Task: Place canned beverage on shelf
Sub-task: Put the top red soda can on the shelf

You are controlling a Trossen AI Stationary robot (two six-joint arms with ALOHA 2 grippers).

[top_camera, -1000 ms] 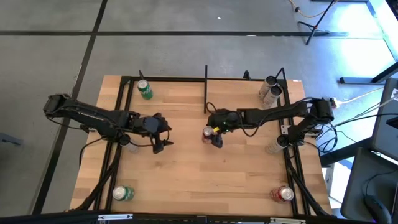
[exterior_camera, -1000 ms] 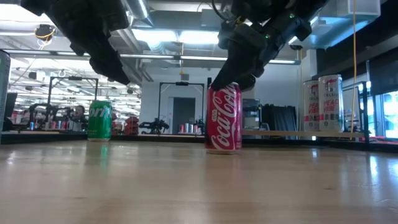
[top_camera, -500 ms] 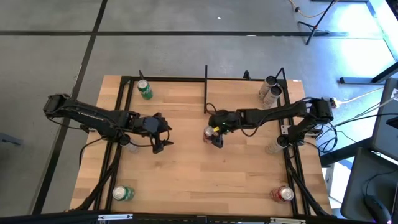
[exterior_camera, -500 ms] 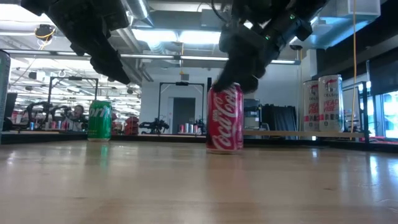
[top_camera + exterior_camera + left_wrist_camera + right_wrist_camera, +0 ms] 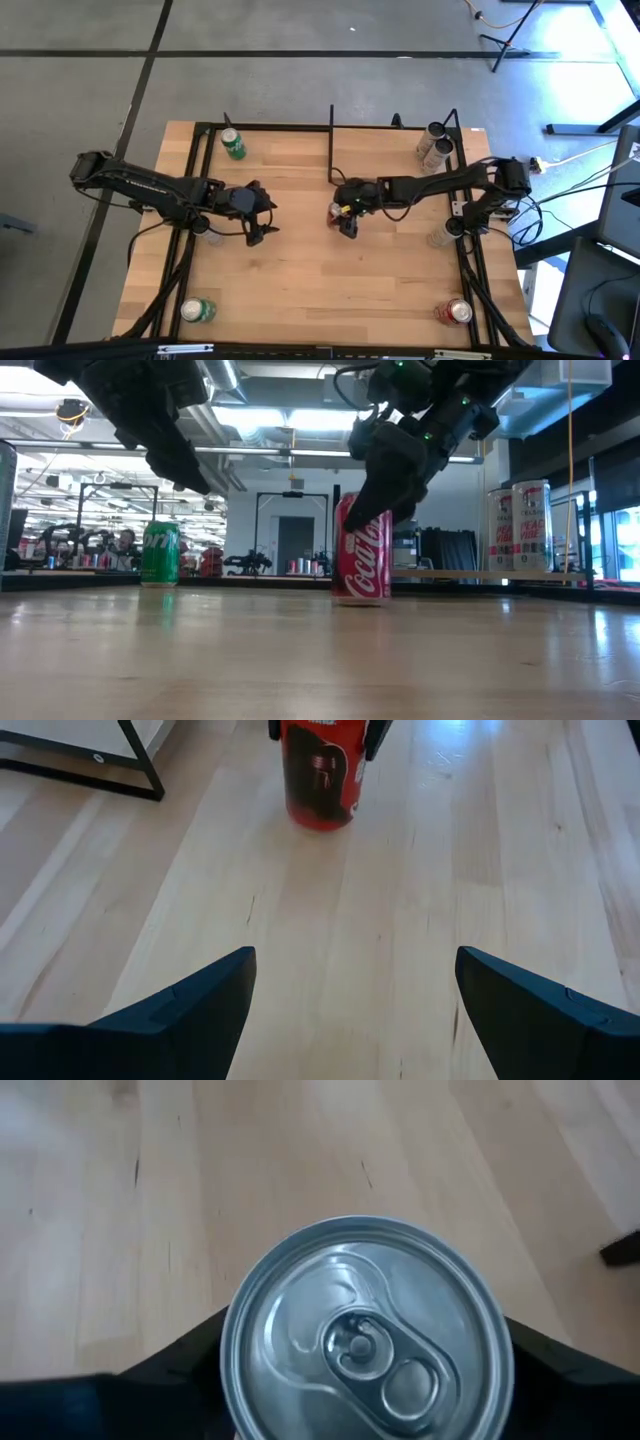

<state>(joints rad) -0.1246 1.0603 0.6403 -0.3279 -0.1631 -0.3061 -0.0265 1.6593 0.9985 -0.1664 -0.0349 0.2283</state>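
As the scene ran from the left side, the left gripper hung over the bench mid-left, its fingers wide apart and holding nothing. A green can stood at the back-left, another green can at the front-left. At mid-bench stood the red can, upright, with the right gripper reaching down around its upper part. Its fingers straddled the can just below the rim, one on each side; whether they pressed it firmly I could not tell. The shelf, at the back-right, carried two tall cans and sat well apart from the red can. To do this step well, the fingers should probably close squarely across the can's middle, keeping it vertical before any lift. A red spare can sat front-right.
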